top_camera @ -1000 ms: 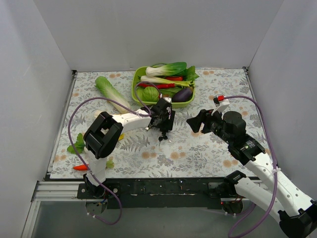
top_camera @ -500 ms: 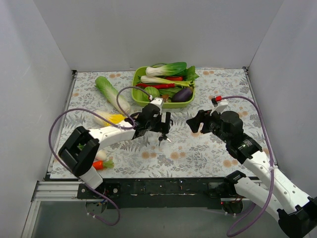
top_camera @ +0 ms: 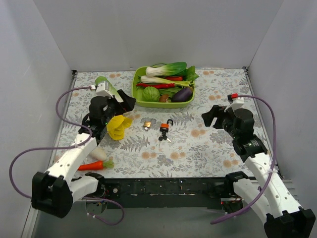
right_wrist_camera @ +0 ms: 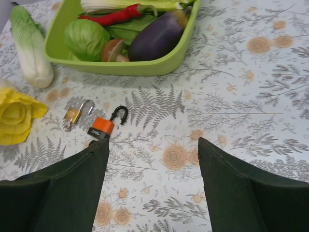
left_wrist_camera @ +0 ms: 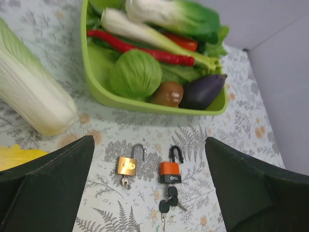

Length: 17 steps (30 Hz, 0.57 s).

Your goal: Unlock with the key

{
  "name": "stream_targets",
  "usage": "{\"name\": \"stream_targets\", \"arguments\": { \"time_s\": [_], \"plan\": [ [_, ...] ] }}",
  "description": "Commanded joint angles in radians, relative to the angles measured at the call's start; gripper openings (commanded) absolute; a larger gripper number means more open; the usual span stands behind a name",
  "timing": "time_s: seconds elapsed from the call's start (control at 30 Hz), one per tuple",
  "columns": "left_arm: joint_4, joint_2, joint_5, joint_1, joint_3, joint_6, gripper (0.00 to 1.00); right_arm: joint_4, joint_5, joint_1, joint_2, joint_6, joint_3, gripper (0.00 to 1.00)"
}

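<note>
Lying by the near-left corner, an orange carrot (top_camera: 90, 165) with a green top. Left gripper (top_camera: 125, 104) hangs over the left half of the floral table (top_camera: 198, 148), pointed toward the middle; its wrist view shows the jaws spread wide with nothing between them, both fingers (left_wrist_camera: 48, 179) clear of the cloth. Just below it, a yellow leafy vegetable (top_camera: 117, 127). A napa cabbage (left_wrist_camera: 29, 92) lies toward the far-left corner, mostly hidden by the arm from above. At the middle of the surface, a brass padlock (left_wrist_camera: 127, 166) lies flat with its shackle swung open, and just to its right, apart from it, an orange-and-black padlock (left_wrist_camera: 170, 169), shackle also open. The key (left_wrist_camera: 164, 207) lies on the near-edge side of the orange padlock, at its base; two small black heads show there, one right against the lock body, though whether a blade sits in the keyhole cannot be told. At the middle of the far edge, a green tray (top_camera: 163, 104) holds bok choy, red chilli, a round green cabbage (left_wrist_camera: 135, 73), a brown mushroom and an eggplant (top_camera: 182, 94). Right gripper (top_camera: 209, 116) hovers over the right half, facing the padlocks, jaws parted wide and empty.
</note>
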Motion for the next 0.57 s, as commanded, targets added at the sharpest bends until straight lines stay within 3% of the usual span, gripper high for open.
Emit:
{"name": "stream_targets", "arguments": {
  "time_s": [0.0, 0.17, 0.53],
  "plan": [
    [-0.028, -0.209, -0.018, 0.036, -0.018, 0.042, 0.98, -0.005, -0.007, -0.081, -0.047, -0.060, 0.005, 0.81],
    [-0.090, -0.376, -0.148, 0.039, 0.000, 0.093, 0.98, -0.024, 0.112, -0.088, -0.099, -0.107, 0.023, 0.81],
    [-0.136, -0.373, -0.177, 0.039, 0.040, 0.084, 0.98, -0.011, 0.119, -0.087, -0.117, -0.113, 0.022, 0.81]
  ]
}}
